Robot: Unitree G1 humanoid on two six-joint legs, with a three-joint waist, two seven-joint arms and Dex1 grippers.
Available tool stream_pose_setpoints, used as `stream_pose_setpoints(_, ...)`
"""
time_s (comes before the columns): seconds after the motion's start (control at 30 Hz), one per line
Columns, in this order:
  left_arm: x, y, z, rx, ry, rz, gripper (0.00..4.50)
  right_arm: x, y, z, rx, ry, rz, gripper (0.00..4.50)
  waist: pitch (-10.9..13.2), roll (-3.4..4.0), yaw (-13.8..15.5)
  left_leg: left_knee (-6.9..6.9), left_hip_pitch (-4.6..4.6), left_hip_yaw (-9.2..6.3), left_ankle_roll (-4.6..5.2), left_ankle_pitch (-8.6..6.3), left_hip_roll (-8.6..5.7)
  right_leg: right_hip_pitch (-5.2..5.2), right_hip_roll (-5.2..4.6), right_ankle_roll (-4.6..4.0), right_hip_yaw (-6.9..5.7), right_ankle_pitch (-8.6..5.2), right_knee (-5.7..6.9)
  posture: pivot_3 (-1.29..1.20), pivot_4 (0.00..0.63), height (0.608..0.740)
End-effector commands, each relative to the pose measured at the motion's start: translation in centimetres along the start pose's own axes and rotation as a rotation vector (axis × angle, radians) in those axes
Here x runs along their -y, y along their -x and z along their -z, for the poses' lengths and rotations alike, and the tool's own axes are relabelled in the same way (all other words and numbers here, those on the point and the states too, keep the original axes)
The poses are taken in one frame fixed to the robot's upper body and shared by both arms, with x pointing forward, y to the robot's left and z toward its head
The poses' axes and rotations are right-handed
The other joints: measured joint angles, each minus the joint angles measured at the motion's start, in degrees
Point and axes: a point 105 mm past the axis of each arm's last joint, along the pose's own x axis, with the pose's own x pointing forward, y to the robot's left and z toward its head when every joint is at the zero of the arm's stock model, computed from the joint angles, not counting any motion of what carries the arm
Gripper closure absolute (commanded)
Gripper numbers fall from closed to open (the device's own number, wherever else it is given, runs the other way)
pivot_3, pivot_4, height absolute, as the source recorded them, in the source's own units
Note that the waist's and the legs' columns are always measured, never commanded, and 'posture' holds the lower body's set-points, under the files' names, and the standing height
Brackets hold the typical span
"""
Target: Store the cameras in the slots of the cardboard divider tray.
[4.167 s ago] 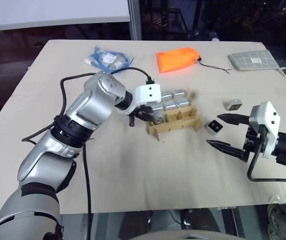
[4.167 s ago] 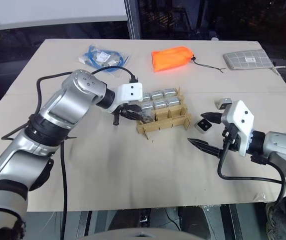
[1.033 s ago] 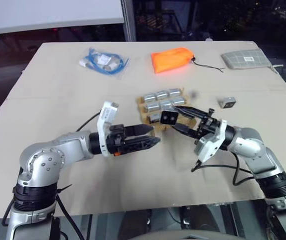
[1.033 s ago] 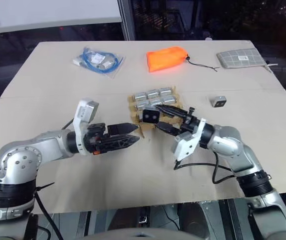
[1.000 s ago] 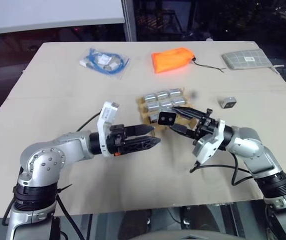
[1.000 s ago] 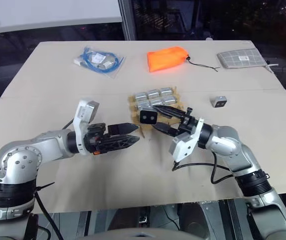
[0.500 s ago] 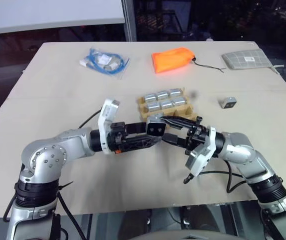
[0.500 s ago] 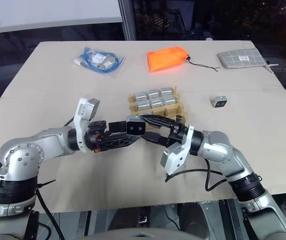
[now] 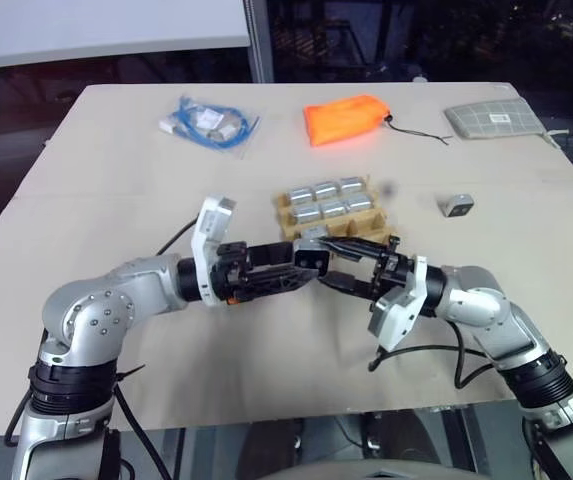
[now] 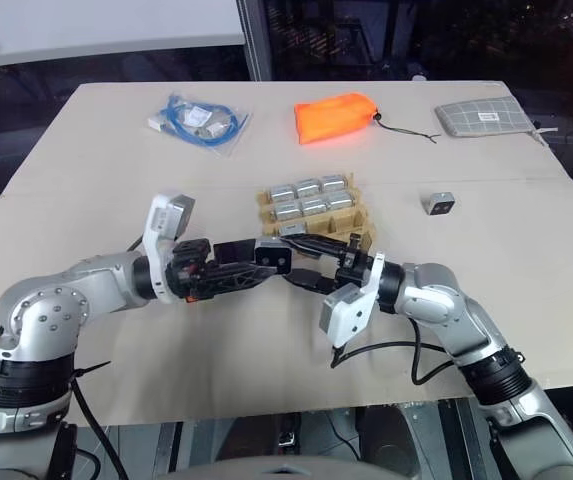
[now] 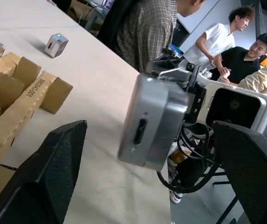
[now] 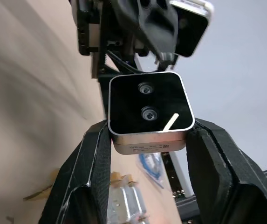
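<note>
Left gripper (image 9: 301, 272) narrowed since a second ago around camera (image 9: 312, 256) clamped by right gripper (image 9: 328, 262), cardboard divider tray (image 9: 288, 214) just beyond holding seven cameras, one loose camera (image 9: 457, 205) well right

An orange pouch (image 9: 351, 117), a bagged blue cable (image 9: 207, 122) and a grey gridded pad (image 9: 496, 119) lie along the table's (image 9: 116, 200) far side.

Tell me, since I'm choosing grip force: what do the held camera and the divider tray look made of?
Camera: seemingly brushed metal shell, silver sheen, with a glossy black glass-like face. Cardboard divider tray: matte brown corrugated cardboard, interlocked strips.
</note>
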Motion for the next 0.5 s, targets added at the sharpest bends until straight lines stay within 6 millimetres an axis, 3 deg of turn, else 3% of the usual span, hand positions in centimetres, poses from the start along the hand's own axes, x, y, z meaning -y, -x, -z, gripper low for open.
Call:
stream_pose_setpoints(0.03,0.4,-0.2,-0.5,0.004,-0.034,0.026,2.29,0.9,-0.1,-1.1,0.040,0.021,0.030,2.75,0.0,0.00,0.0,0.00,0.00,0.00,0.00,0.00,0.00,0.00,0.00,0.00,0.00,0.00,0.00,0.00,0.150,0.740)
stream_pose_setpoints(0.13,0.3,-0.5,-0.5,-0.001,-0.040,0.027,3.70,0.9,-0.1,-1.1,0.038,0.016,0.031,2.75,0.0,-0.02,0.0,0.00,-0.01,-0.01,0.00,0.00,0.00,0.00,0.00,0.00,-0.02,0.00,0.00,0.00,0.150,0.740)
stream_pose_setpoints(0.4,-0.6,-1.7,-1.7,0.016,-0.137,-0.008,3.70,1.7,1.2,0.6,-0.078,-0.095,0.072,2.75,0.0,-0.04,0.1,0.00,-0.02,0.00,0.01,0.00,-0.02,0.01,0.00,0.01,0.00,0.00,-0.01,0.00,0.150,0.740)
stream_pose_setpoints(0.5,-1.4,-2.3,-2.7,0.001,-0.222,-0.025,3.70,1.7,2.2,1.6,-0.147,-0.148,0.076,1.38,0.0,-0.04,0.2,0.00,-0.01,-0.01,0.01,0.00,-0.04,0.00,0.04,0.00,-0.01,0.00,-0.01,0.00,0.150,0.740)
